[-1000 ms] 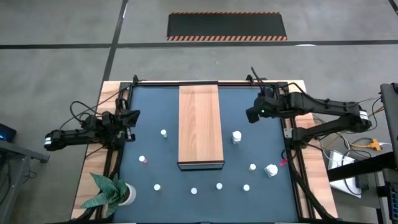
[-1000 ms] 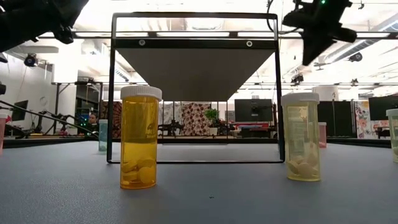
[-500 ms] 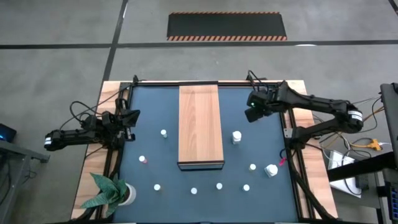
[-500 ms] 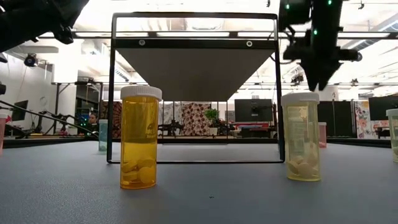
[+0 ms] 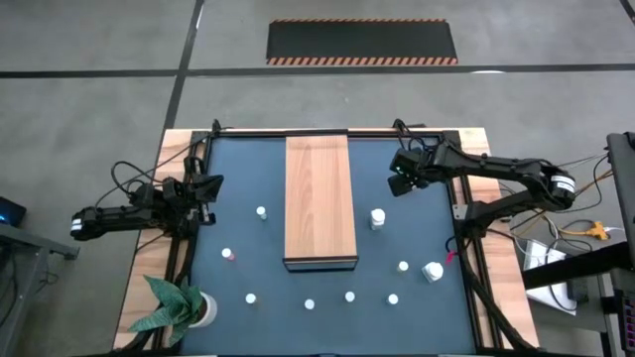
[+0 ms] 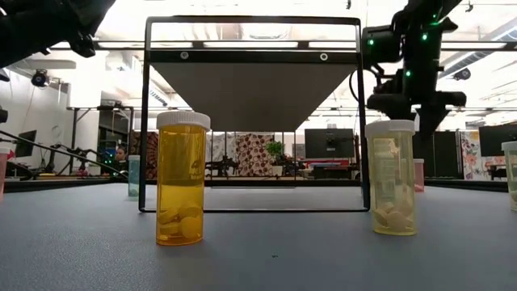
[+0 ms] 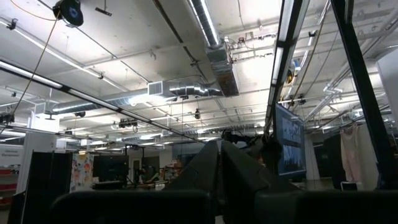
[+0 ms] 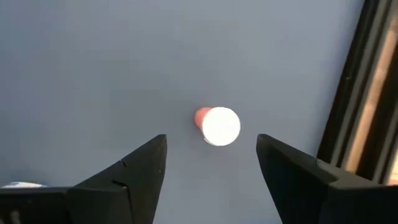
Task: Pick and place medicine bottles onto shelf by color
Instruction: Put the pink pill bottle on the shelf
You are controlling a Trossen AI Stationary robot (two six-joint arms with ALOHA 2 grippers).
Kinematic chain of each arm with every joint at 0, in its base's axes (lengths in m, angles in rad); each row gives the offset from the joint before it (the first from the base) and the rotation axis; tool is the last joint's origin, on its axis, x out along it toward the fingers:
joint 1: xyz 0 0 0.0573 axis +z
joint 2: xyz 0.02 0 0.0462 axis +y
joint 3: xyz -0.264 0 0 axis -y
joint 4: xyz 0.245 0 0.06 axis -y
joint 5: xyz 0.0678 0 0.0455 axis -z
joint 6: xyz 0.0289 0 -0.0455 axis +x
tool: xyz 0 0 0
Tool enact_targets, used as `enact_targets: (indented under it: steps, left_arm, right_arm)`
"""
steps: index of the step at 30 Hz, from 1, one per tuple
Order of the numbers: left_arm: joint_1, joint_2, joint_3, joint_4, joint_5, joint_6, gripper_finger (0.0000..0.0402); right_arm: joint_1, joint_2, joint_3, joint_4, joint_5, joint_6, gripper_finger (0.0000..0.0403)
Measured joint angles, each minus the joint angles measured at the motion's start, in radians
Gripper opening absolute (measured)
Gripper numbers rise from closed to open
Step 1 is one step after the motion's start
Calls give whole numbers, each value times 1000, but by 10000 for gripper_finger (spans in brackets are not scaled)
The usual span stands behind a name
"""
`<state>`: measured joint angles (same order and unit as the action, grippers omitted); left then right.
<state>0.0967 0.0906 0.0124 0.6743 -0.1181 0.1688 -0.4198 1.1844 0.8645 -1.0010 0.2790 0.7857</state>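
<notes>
The left gripper (image 5: 208, 188) waits at the left edge of the dark mat (image 5: 238, 169), its jaws closed on nothing, its wrist camera tipped up at the ceiling; the potted plant (image 5: 179, 305) stands at the mat's near-left corner, no part of the sorting.

Left of the shelf two bottles stand on the mat, one white-capped (image 5: 261, 211) near the shelf's left edge, one with a pinkish body (image 5: 228, 255) nearer the mat's left edge; along the near edge stand four more (image 5: 251, 297) (image 5: 310, 304) (image 5: 349, 296) (image 5: 393, 298).

The shelf (image 5: 319, 198) lies down the middle of the mat, its wooden top bare, so by my reading no bottle has yet been placed and the whole job remains.

Right of the shelf stands a larger bottle (image 5: 377, 217), just off the shelf's right edge, with two more (image 5: 403, 266) (image 5: 433, 271) toward the mat's near-right corner.

The right gripper (image 5: 402, 181) hangs over the far-right part of the mat, jaws spread wide and holding nothing; its wrist view looks down on a white-capped bottle with a reddish body (image 8: 217, 126) framed between the fingers (image 8: 140, 168), probably the first pick.
</notes>
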Motion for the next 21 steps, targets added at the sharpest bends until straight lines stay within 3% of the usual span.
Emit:
enact_targets:
  steps: [9, 21]
  left_arm:
    - [0, 0, 0, 0, 0, 0, 3]
    - [0, 0, 0, 1, 0, 1, 3]
  right_arm:
    - [0, 13, -83, 86, 11, 15, 238]
    - [0, 41, -91, 108, 89, 15, 233]
